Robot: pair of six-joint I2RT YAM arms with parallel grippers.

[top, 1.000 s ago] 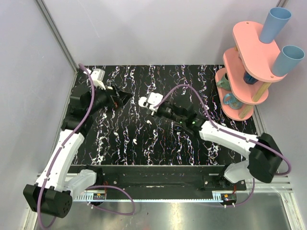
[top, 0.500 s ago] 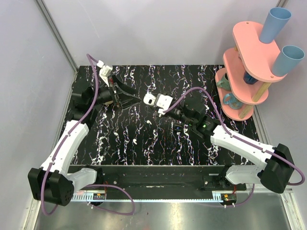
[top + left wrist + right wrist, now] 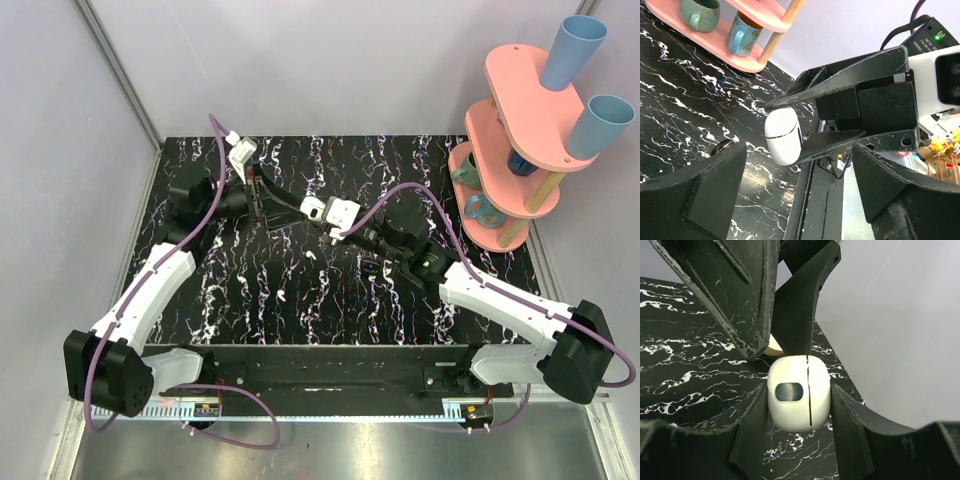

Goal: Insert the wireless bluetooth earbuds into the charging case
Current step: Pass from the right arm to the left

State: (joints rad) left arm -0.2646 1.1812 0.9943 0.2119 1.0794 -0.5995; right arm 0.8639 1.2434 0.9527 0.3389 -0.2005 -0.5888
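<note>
Work surface: a black table (image 3: 250, 300) with white marble-like veining, enclosed at 9, 12 and 3 o'clock by plain pale lavender-grey walls (image 3: 350, 70), with a bare aluminium post (image 3: 120, 75) in the 11 o'clock corner. At 2 o'clock stands a pink tiered wooden rack (image 3: 520, 110) carrying two tall blue plastic cups (image 3: 575, 50) on top and glazed teal ceramic mugs (image 3: 699, 11) on its lower tiers. The cream, round clamshell charging case (image 3: 799, 392) sits just toward 12 o'clock of table centre. It is clamped on edge between the fingers of the right tool (image 3: 799, 410), which are part-closed on its flanks. The case is closed, its seam runs upright, and a dark oval recess faces the right wrist camera. The left tool (image 3: 797, 185) comes in from 9 o'clock with its jaws spread wide and nothing gripped. Its fingers lie just beside the case, tip to tip with the right tool. The small white earbuds cannot be told apart from the white veining.
</note>
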